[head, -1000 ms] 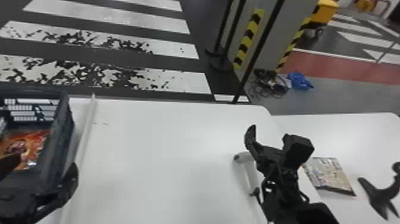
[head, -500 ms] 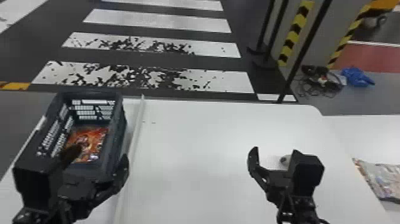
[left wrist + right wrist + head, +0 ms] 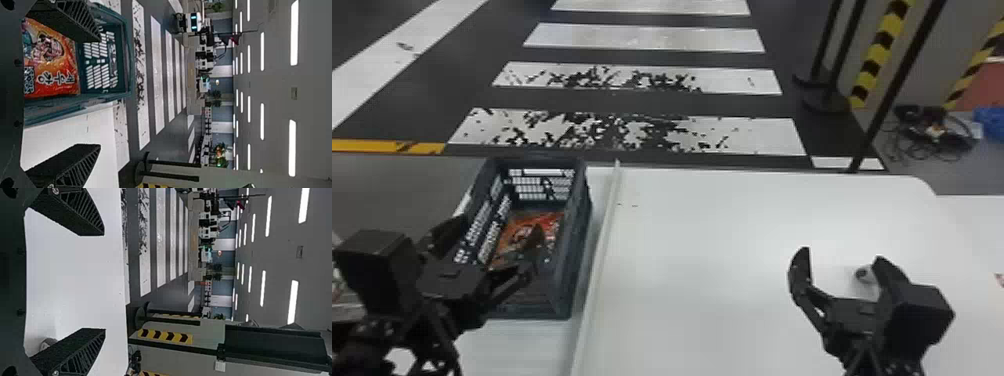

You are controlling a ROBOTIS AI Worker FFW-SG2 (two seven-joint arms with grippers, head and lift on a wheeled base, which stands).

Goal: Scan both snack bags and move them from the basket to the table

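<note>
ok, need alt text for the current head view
An orange-red snack bag lies in a dark plastic basket at the left of a white table. The open left gripper is at the basket; the open right gripper is over the table. Beyond lies a striped floor.

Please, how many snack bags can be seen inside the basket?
1. The orange snack bag lies inside the basket, which stands on the left part of the table. Others may be hidden beneath it.
</note>
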